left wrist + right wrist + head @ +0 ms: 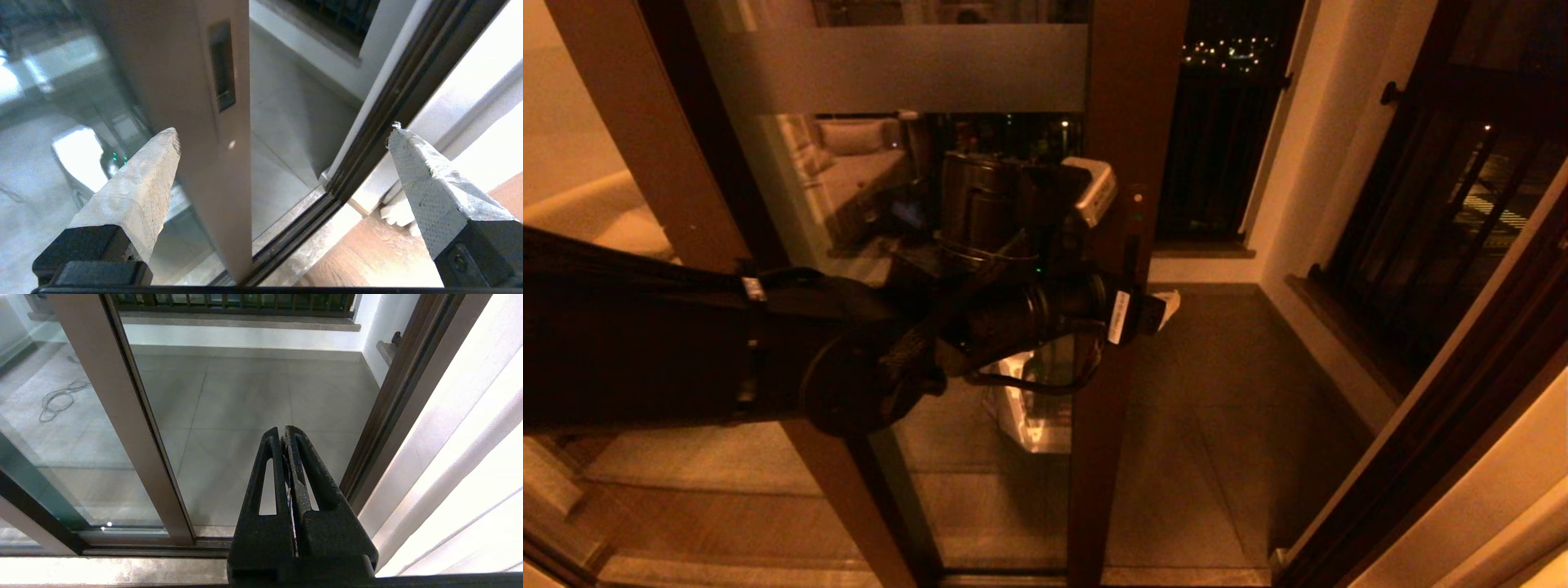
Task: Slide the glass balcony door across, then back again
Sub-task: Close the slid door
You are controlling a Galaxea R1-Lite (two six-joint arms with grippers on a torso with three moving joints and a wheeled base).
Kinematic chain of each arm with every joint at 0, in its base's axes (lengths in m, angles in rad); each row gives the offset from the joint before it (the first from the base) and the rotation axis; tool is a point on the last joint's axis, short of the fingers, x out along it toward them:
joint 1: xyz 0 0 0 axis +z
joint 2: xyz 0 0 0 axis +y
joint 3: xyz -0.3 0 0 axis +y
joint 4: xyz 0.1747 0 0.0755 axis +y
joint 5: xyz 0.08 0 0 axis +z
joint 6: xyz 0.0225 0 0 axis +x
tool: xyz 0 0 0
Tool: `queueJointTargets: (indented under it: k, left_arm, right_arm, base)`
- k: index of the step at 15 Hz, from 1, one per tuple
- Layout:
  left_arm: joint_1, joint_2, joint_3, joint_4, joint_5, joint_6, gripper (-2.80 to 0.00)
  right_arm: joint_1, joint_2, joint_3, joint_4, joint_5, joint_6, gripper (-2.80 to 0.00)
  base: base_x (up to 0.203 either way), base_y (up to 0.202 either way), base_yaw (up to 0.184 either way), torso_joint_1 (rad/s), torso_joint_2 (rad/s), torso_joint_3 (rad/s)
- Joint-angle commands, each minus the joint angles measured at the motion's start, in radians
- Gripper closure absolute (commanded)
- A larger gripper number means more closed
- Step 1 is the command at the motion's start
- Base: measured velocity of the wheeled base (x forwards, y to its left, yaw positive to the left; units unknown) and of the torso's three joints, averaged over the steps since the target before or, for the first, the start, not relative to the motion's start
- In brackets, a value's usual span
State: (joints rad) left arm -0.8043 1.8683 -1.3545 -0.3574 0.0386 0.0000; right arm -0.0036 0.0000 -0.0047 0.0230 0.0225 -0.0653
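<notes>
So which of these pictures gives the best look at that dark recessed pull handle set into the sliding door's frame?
The left wrist view: the dark recessed pull handle shows whole on the glass balcony door, framed by the open left gripper. In the head view the left arm mostly hides it. The right wrist view shows only the door's lower frame, no handle.

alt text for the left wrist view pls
The open left gripper straddles the free edge of the glass balcony door, one fingertip in front of the glass, the other toward the doorway. A recessed pull sits in the frame; balcony floor tiles show through the gap.
</notes>
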Motion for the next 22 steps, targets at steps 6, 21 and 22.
queueJointTargets:
  k: [6, 21, 22]
  left_arm:
    - [0.051, -0.599, 0.321, 0.116, 0.118, -0.003, -2.80]
    - [0.796, -1.731, 0.726, 0.820, 0.069, -0.039, 0.00]
    - [0.806, -1.757, 0.762, 0.865, 0.083, -0.085, 0.00]
  right_arm:
    - [0.000, 0.002, 0.000, 0.000, 0.001, -0.001, 0.00]
    - [0.001, 0.002, 0.000, 0.000, 0.001, -0.001, 0.00]
    - [-0.001, 0.002, 0.000, 0.000, 0.001, -0.001, 0.00]
  base:
    - [0.000, 0.000, 0.000, 0.000, 0.00, 0.000]
    - [0.000, 0.000, 0.000, 0.000, 0.00, 0.000]
    - [0.000, 0.000, 0.000, 0.000, 0.00, 0.000]
